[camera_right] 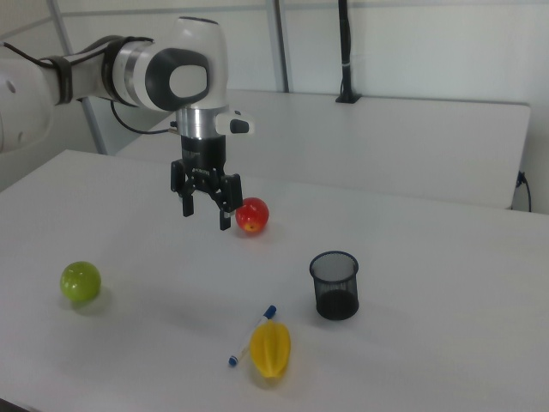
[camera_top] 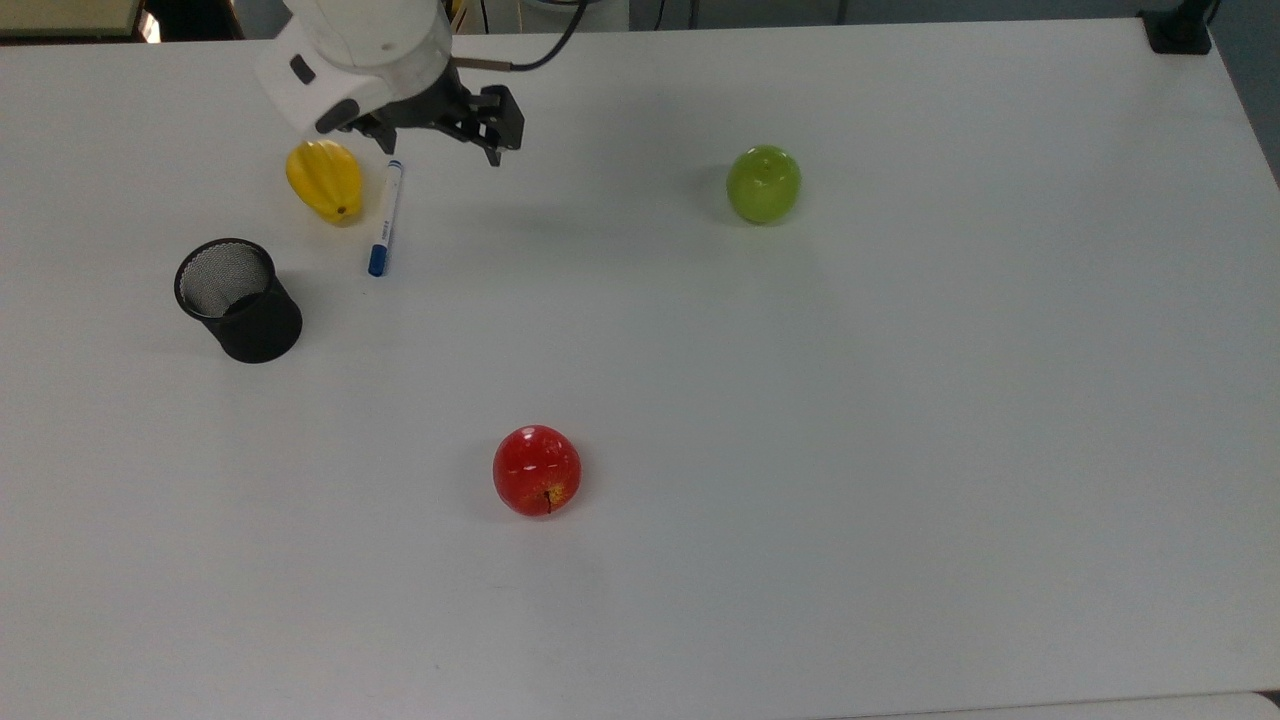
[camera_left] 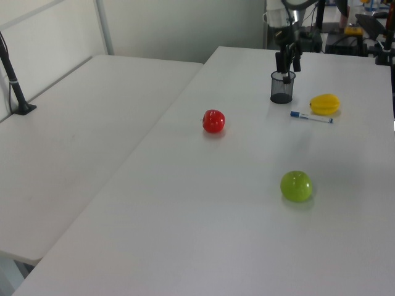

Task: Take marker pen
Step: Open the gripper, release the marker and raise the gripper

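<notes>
The marker pen [camera_top: 385, 217] lies flat on the white table [camera_top: 900, 450], white barrel with its blue cap toward the top view's bottom, right beside the yellow starfruit [camera_top: 324, 180]. It also appears as the marker pen [camera_left: 311, 117] and the marker pen [camera_right: 251, 336]. My gripper [camera_right: 205, 215] hangs well above the table, open, with nothing between its fingers. In the top view the gripper [camera_top: 440, 128] is up and to the right of the pen's tail end, apart from it. In the left view the gripper [camera_left: 287, 61] hovers over the black mesh cup [camera_left: 282, 87].
The black mesh cup [camera_top: 240, 300] stands upright at the top view's left. A red apple [camera_top: 537, 470] sits near the middle and a green apple [camera_top: 763, 184] to the right. The starfruit [camera_right: 270, 349] touches or nearly touches the pen.
</notes>
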